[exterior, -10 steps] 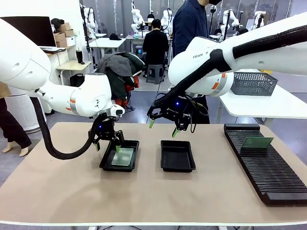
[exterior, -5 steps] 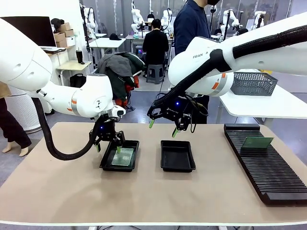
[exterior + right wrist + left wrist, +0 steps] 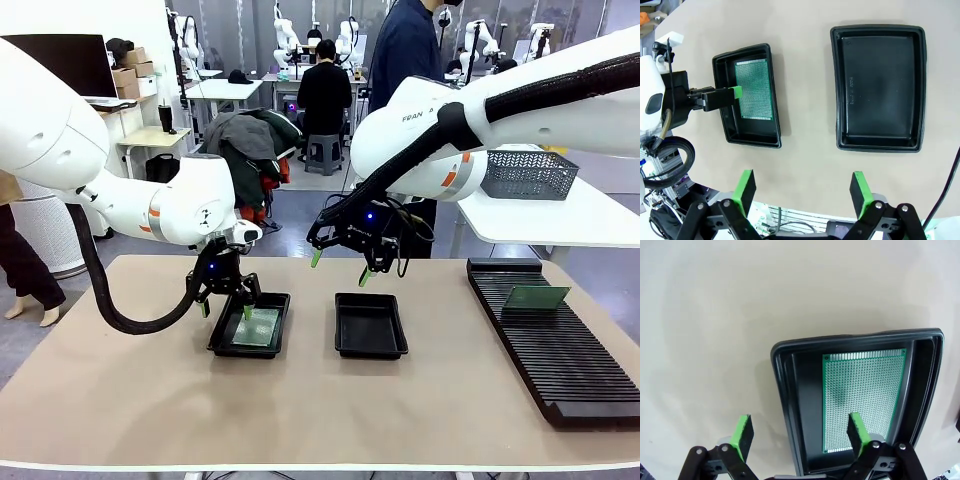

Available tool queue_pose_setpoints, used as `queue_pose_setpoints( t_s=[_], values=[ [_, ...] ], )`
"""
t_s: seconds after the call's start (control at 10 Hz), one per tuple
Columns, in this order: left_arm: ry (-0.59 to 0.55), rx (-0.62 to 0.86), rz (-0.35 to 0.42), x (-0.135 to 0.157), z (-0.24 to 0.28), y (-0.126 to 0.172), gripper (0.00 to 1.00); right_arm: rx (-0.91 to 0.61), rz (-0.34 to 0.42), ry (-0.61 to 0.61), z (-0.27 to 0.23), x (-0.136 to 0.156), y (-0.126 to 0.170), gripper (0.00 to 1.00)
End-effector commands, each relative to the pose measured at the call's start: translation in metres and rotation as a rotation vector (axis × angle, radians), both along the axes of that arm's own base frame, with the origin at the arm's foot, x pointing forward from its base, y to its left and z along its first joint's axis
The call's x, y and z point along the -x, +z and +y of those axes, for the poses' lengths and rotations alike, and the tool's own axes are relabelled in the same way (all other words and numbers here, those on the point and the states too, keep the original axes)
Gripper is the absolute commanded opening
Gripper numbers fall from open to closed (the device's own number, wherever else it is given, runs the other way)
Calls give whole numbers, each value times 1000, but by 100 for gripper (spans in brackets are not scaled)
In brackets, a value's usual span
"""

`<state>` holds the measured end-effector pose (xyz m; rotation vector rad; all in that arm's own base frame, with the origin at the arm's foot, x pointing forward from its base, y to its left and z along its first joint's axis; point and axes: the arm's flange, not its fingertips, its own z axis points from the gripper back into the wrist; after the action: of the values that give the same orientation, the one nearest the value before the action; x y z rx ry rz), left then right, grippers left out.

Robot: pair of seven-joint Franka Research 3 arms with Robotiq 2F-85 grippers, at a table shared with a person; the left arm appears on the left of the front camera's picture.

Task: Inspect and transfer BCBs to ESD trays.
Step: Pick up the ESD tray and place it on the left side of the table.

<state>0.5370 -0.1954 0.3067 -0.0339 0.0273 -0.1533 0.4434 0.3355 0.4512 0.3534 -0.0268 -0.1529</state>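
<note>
My left gripper [image 3: 800, 432] wide open, empty, over thin green perforated circuit board [image 3: 864, 395] lying flat in shallow black plastic tray [image 3: 781, 405]; board's long axis crosses my jaw line. Right gripper [image 3: 802, 187] open, empty.

A beige table [image 3: 805, 75] is seen from above. A black ESD tray [image 3: 752, 136] is set towards picture left, and a green BCB [image 3: 757, 87] is laid flat on its floor. A second ESD tray [image 3: 885, 85] is set well apart at picture right, with its bare black floor shown. The left gripper [image 3: 720, 96] is carried in from the left edge on a white arm [image 3: 654, 102]. One of its green pads [image 3: 736, 92] is held over the board's edge; contact cannot be told. Along the bottom edge, the right gripper [image 3: 803, 194] is seen with its two green pads spread wide and bare table between them.
</note>
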Motion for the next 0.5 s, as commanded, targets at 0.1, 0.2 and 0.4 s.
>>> queue_pose_setpoints(
  t_s=[0.1,0.2,0.4],
  values=[
    [4,-11,-8,1,-1,0,91,15,1,-6,2,-2,1,100],
    [12,-5,-11,2,0,-2,85,15,1,-6,2,-2,1,100],
    [30,3,-16,3,6,-2,74,15,1,-6,2,-2,1,100]
  ],
)
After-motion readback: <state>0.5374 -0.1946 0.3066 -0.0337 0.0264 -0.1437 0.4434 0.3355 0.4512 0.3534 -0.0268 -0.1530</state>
